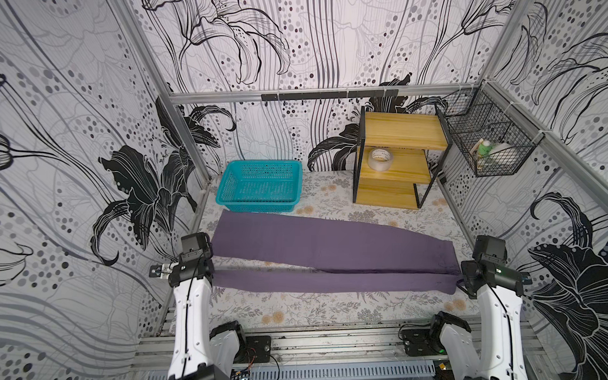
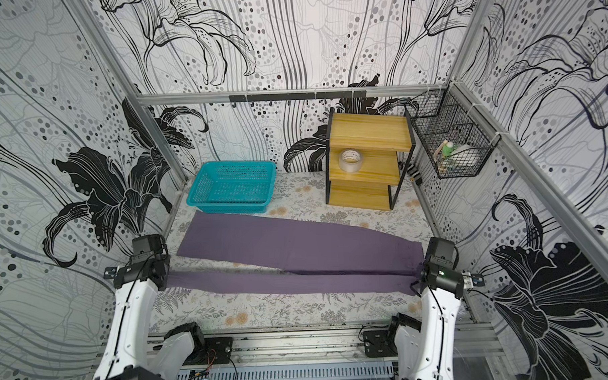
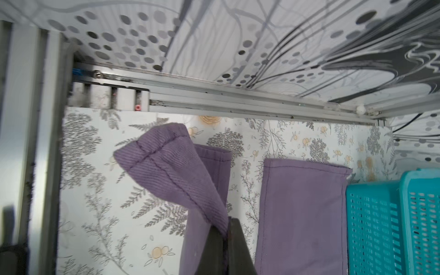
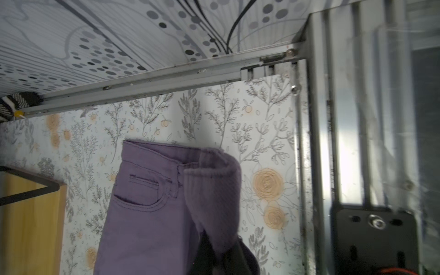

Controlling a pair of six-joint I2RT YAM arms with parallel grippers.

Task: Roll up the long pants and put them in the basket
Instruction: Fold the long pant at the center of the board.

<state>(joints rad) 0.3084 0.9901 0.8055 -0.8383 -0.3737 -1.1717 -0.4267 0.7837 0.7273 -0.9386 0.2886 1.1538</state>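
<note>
A: Where do your top views look from?
B: High above the arm bases [image 1: 256, 349], down over the whole table [image 1: 334, 311] — nearly the same scene in both.
A: And your wrist cameras?
B: Close in, at opposite ends of the long pants [image 3: 302, 214], each facing a side rail [image 3: 238, 100].

Robot lab cell: aluminium frame [image 1: 219, 96], printed wall panels [image 1: 68, 154], arm-mounting rail [image 1: 335, 341].
</note>
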